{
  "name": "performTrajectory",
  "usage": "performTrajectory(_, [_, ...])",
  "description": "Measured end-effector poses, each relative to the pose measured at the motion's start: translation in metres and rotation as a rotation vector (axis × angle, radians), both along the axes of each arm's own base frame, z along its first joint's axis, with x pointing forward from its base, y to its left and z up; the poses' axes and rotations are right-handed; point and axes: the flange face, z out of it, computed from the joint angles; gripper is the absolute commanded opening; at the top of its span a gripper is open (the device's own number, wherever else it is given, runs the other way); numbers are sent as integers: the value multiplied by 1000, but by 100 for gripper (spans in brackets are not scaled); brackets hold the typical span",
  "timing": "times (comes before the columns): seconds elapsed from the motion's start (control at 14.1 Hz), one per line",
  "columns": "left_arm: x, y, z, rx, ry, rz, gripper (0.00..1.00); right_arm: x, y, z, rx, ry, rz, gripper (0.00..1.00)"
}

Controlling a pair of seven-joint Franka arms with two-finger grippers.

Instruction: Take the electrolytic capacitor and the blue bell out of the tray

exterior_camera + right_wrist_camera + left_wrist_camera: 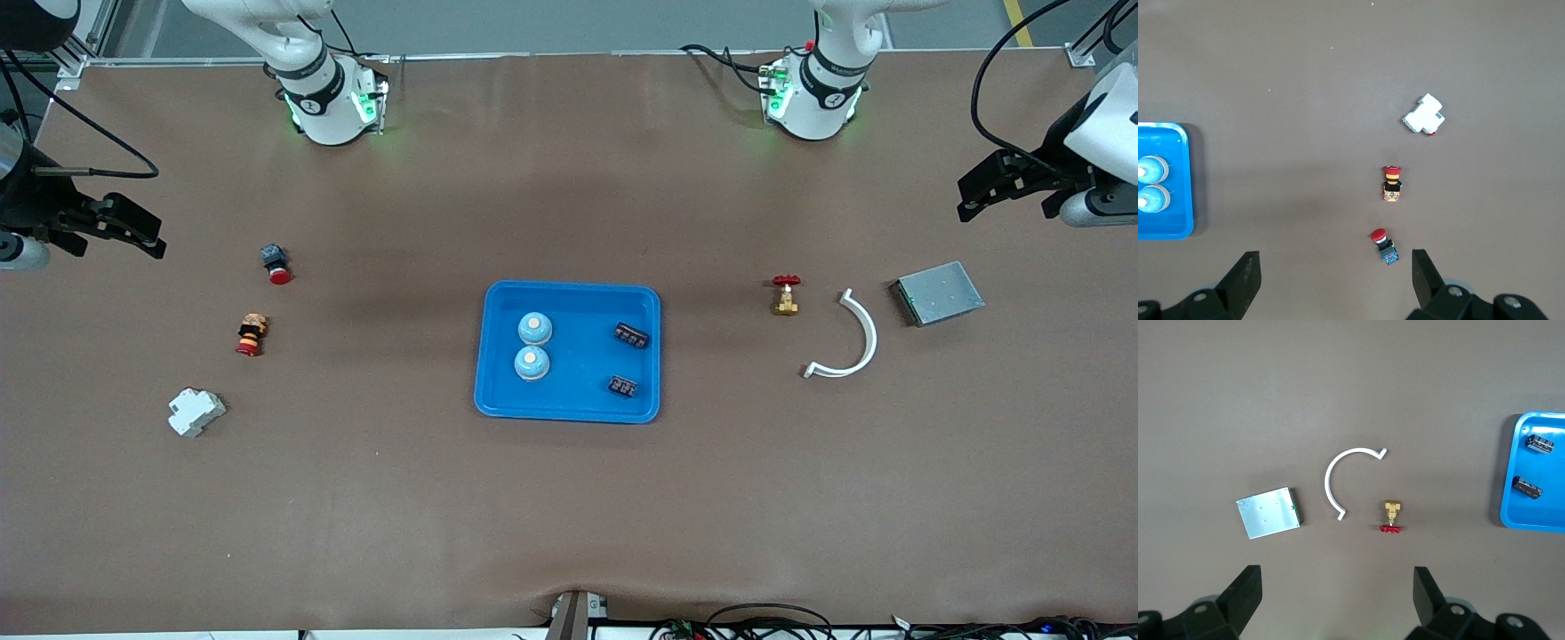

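From my remote station I see both tools raised over the two ends of the counter (569, 533), each with jaws spread wide and empty. The left tool (1000, 191) hangs over the left arm's end, and its wrist view shows its dark fingers (1245, 590) apart above bare counter. The right tool (111, 227) hangs over the right arm's end, likewise gaping. The task's things lie well apart from both tools, midway between them in a blue tray (498, 391): two bells (535, 328) sit one just beside the other on the side toward the right tool, and two capacitors (631, 335) lie on the side toward the left tool, apart from each other. Each bell is a pale blue dome with a white cap; each capacitor is a small dark block with pale markings. The counter is a matte brown sheet. Near the left tool rest a grey metal plate (940, 292), a white curved strip (853, 342) and a brass valve (786, 296) with a red handle. Near the right tool rest a red push-button (276, 264), a striped button (252, 334) and a white breaker (196, 412).
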Motion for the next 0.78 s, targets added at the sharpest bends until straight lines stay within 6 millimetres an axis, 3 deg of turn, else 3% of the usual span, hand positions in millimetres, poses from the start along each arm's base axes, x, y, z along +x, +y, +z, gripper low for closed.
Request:
performTrajectory(0.14, [4, -4, -5, -22, 7, 13, 100, 0, 0, 0, 0, 0, -2, 100])
performTrajectory(0.28, [13, -21, -17, -70, 9, 76, 100, 0, 0, 0, 0, 0, -2, 100])
performTrajectory(0.49, [29, -82, -56, -123, 61, 249, 100, 0, 1, -1, 0, 2, -1, 100])
performTrajectory(0.78, [43, -174, -125, -129, 119, 386, 100, -1, 14, -7, 70, 17, 8, 100])
